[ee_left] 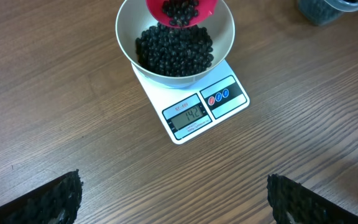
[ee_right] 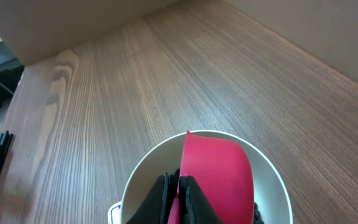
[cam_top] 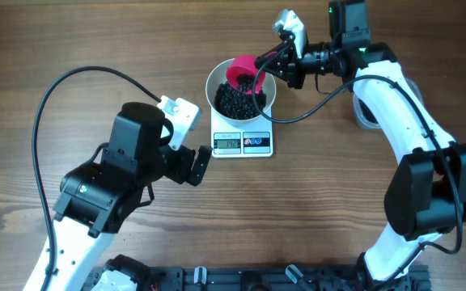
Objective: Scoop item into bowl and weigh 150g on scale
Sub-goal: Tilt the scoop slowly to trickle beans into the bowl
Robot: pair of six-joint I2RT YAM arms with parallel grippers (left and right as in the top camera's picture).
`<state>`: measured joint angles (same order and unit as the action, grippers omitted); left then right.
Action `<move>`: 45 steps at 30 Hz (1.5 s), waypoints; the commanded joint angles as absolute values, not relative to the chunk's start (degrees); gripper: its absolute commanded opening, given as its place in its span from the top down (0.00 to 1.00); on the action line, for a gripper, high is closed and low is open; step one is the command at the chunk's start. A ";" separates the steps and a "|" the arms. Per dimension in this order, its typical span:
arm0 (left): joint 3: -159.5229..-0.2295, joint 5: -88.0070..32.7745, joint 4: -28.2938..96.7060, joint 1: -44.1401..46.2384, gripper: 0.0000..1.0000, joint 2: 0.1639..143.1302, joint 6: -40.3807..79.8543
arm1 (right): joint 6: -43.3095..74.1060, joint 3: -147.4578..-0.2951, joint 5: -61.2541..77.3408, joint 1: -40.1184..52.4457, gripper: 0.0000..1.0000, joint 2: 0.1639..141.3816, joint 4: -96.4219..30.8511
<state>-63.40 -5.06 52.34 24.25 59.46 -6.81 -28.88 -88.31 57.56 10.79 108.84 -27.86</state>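
The scale (ee_left: 230,99) reads about 142. The bowl (ee_left: 166,78) on it holds black beans (ee_left: 173,51). The right claw (ee_right: 178,196) pinches a bean-filled pink scoop (ee_left: 179,9) above it; the left claw (cam_top: 199,164) gapes wide, empty.

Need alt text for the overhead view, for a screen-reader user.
The right end effector holds a pink scoop over a white bowl of small black pellets, which sits on a small digital scale. The left end effector hangs open beside the scale.
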 commanded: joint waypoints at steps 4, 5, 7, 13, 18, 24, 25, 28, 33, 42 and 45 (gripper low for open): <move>-64.18 -5.74 52.16 23.99 0.00 59.24 -7.27 | -27.68 -89.01 58.94 10.76 0.96 107.13 -27.66; -64.18 -5.74 52.16 23.99 0.00 59.24 -7.29 | -26.17 -89.01 58.94 10.76 0.96 107.13 -26.98; -64.18 -5.76 52.16 23.99 0.00 59.24 -7.27 | -24.93 -89.01 59.40 10.76 0.96 107.13 -26.46; -64.18 -5.76 52.16 23.99 0.00 59.24 -7.27 | -24.86 -89.01 52.80 10.76 0.96 107.13 -29.19; -64.18 -5.74 52.16 23.99 0.00 59.24 -7.29 | -24.93 -89.01 52.99 10.81 0.96 107.13 -29.19; -64.18 -5.74 52.16 23.99 0.00 59.24 -7.29 | -24.86 -89.01 52.99 10.81 0.96 107.13 -29.19; -64.18 -5.76 52.16 23.99 0.00 59.24 -7.27 | -24.71 -89.01 52.99 10.81 0.96 107.13 -29.19; -64.18 -5.74 52.16 23.99 0.00 59.24 -7.27 | -28.47 -89.01 63.00 10.81 0.96 107.13 -29.87; -64.18 -5.74 52.16 23.99 0.00 59.24 -7.27 | -23.64 -89.01 54.19 10.81 0.96 107.13 -29.23; -64.18 -5.76 52.16 23.99 0.00 59.24 -7.27 | -27.75 -89.01 59.55 10.92 0.96 106.91 -30.68; -64.18 -5.76 52.16 23.99 0.00 59.24 -7.29 | -23.99 -89.01 56.75 10.92 0.96 106.91 -29.65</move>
<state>-63.40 -5.08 52.31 24.25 59.46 -6.81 -25.89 -88.31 58.37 10.90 108.84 -30.20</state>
